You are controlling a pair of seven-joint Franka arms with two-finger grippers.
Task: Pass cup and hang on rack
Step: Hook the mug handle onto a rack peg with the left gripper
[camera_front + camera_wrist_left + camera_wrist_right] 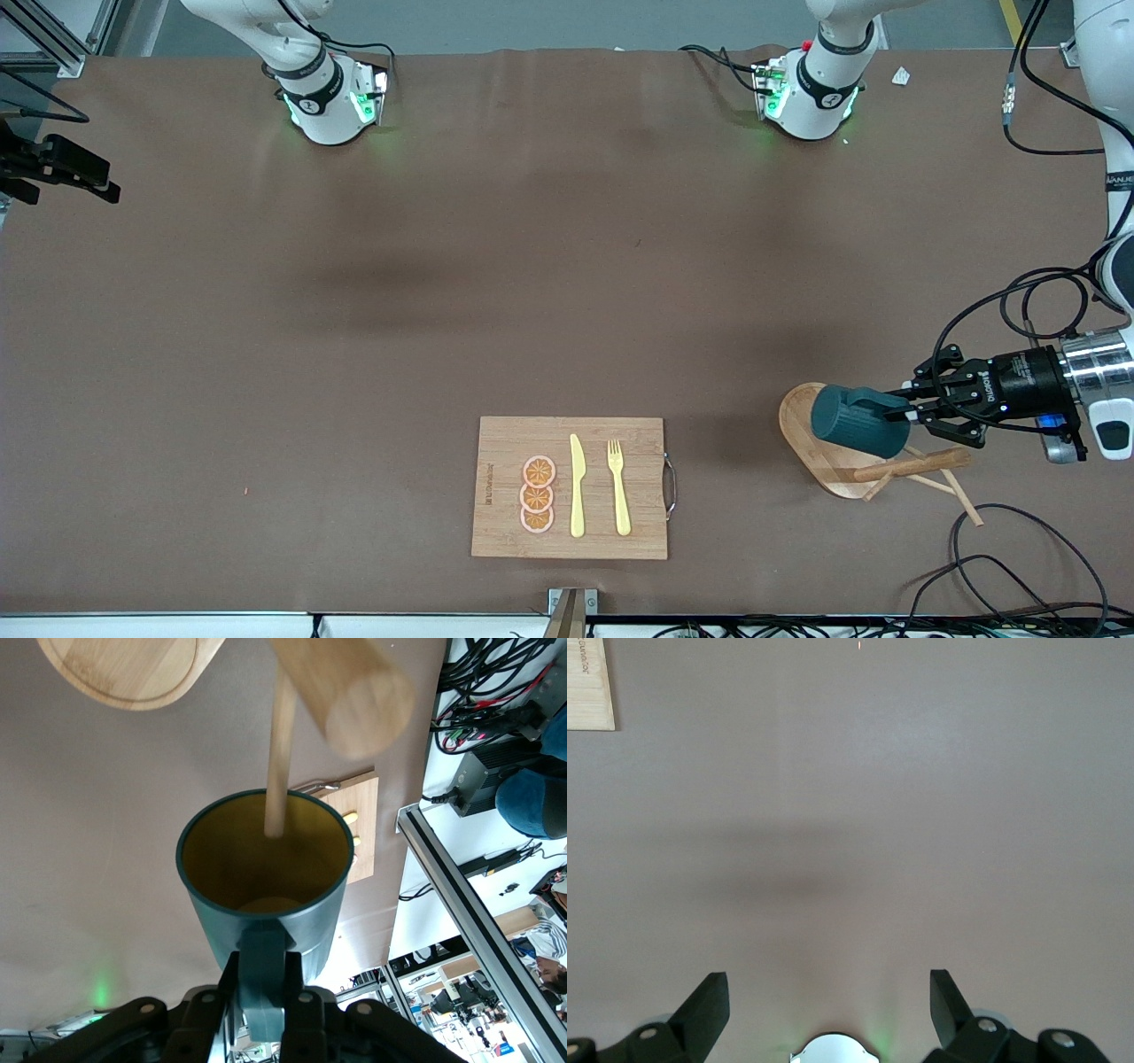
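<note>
The dark teal cup (858,422) hangs in the air over the wooden rack's oval base (800,415), lying on its side. My left gripper (913,413) is shut on its loop handle (263,964). In the left wrist view the cup's ochre mouth (257,870) faces the rack's thick post (347,693), and a thin peg (282,753) points into the mouth. My left gripper (263,981) clamps the handle from both sides. My right gripper (827,983) is open over bare table, with nothing between its fingers; it shows at the left edge of the front view.
A wooden cutting board (499,447) lies near the table's front edge, with a yellow knife (577,486), a yellow fork (617,488) and orange slices (538,494) on it. A corner of the board (589,682) shows in the right wrist view. Cables (1001,567) lie near the rack.
</note>
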